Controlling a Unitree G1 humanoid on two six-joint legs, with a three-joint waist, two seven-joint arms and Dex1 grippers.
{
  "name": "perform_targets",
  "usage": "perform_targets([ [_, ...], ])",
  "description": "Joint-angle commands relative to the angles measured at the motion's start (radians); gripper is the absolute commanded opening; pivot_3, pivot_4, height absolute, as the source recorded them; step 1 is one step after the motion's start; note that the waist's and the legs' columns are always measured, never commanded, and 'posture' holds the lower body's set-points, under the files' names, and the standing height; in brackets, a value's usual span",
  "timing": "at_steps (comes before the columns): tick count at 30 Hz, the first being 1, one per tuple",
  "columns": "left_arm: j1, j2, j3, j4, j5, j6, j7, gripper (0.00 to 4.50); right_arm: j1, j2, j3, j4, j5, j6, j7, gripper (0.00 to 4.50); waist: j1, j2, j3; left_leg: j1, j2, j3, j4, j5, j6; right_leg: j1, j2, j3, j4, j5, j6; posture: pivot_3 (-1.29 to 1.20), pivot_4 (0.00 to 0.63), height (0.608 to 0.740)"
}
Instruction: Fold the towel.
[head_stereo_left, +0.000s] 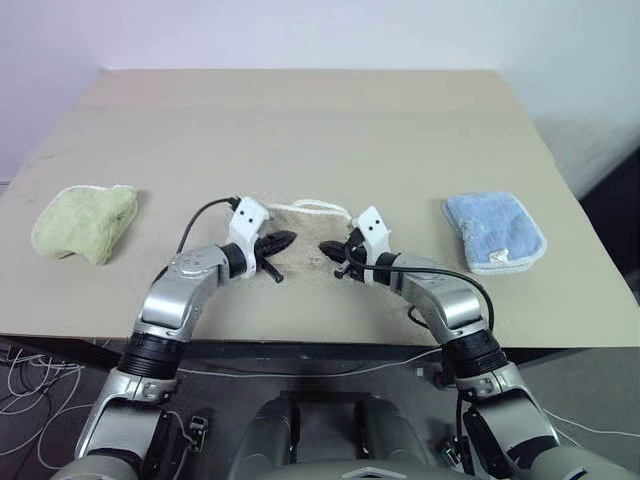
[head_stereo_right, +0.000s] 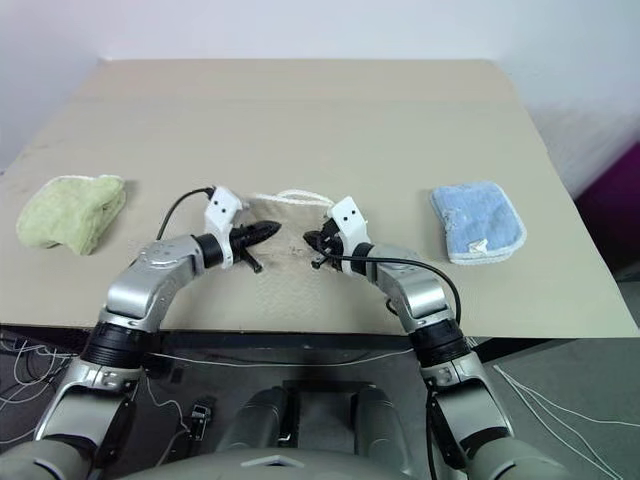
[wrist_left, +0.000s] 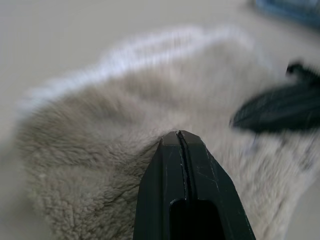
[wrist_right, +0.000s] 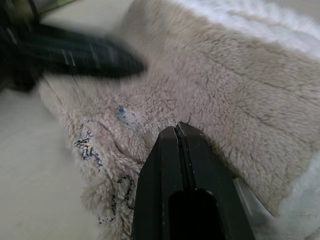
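A light-green fuzzy cloth (head_stereo_left: 85, 222) lies bunched at the robot's left side of the tan surface (head_stereo_left: 300, 120), and a light-blue cloth (head_stereo_left: 493, 230) with white edging lies at the right side; both sit well apart from the middle, and nothing stands between them and the arms. The towel (head_stereo_left: 305, 240), beige-tan terry with white corded edging and a small white loop (head_stereo_left: 318, 206) at its far edge, lies near the front edge of the surface, midway between the two cloths, gathered into a small patch. The left claw (head_stereo_left: 281, 241) and the right claw (head_stereo_left: 328, 249) point toward each other over the towel, their tips near one another but apart. In the left wrist view the left claw's two black fingers (wrist_left: 172, 165) are pressed together with only a thin seam between them, the tip at the towel's pile; whether cloth is pinched in it cannot be told. In the right wrist view the right claw's fingers (wrist_right: 170, 155) are likewise together, the tip resting against the fuzzy pile near some dark stitched marks (wrist_right: 89, 147), with the left claw blurred just beyond.
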Motion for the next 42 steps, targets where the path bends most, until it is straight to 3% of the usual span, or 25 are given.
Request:
perform_targets([
  [1,0.010,0.010,-0.008,0.021,0.051,-0.046,-0.001,0.03,0.012,-0.001,0.006,0.017,-0.031,-0.028,-0.002,0.00,0.001,0.000,0.000,0.001,0.000,0.000,0.000,0.000,0.000,0.001,0.000,0.000,0.000,0.000,0.000,0.00,0.150,0.740],
  [9,0.037,-0.002,0.219,-0.087,-0.105,-0.038,0.018,0.03,0.053,-0.081,-0.144,-0.270,0.115,0.075,0.035,0.00,0.003,0.000,0.000,-0.001,0.000,0.000,0.001,0.000,0.000,-0.001,-0.001,0.000,0.000,0.000,0.000,0.00,0.150,0.740],
  [11,0.054,0.028,0.270,-0.110,-0.127,-0.041,0.006,0.00,0.052,-0.102,-0.214,-0.322,0.196,0.166,0.030,0.36,0.002,0.000,0.000,-0.001,0.000,0.000,0.001,0.000,0.000,-0.001,-0.002,0.000,0.000,0.000,0.000,0.00,0.150,0.740],
  [18,0.085,0.103,0.331,-0.111,-0.130,-0.066,-0.023,0.00,-0.012,-0.083,-0.437,-0.228,0.464,0.538,-0.057,2.54,0.004,0.000,0.000,-0.001,0.000,0.000,0.000,0.000,0.000,0.000,-0.002,0.000,0.000,0.000,0.000,0.00,0.150,0.740],
  [24,0.116,0.118,0.341,-0.155,-0.152,-0.068,-0.053,0.00,-0.076,-0.029,-0.509,-0.062,0.550,0.667,-0.106,4.47,0.002,0.000,0.000,-0.001,0.000,0.000,0.000,0.000,0.000,-0.001,-0.002,0.000,0.000,0.000,0.000,0.00,0.150,0.740],
  [42,0.219,0.145,0.322,-0.255,-0.188,-0.045,-0.116,0.00,-0.157,0.075,-0.351,0.082,0.521,0.686,-0.078,4.47,-0.004,0.001,0.000,-0.001,0.001,0.000,-0.001,0.000,0.000,-0.002,-0.002,0.001,0.000,0.000,0.000,0.00,0.150,0.740],
])
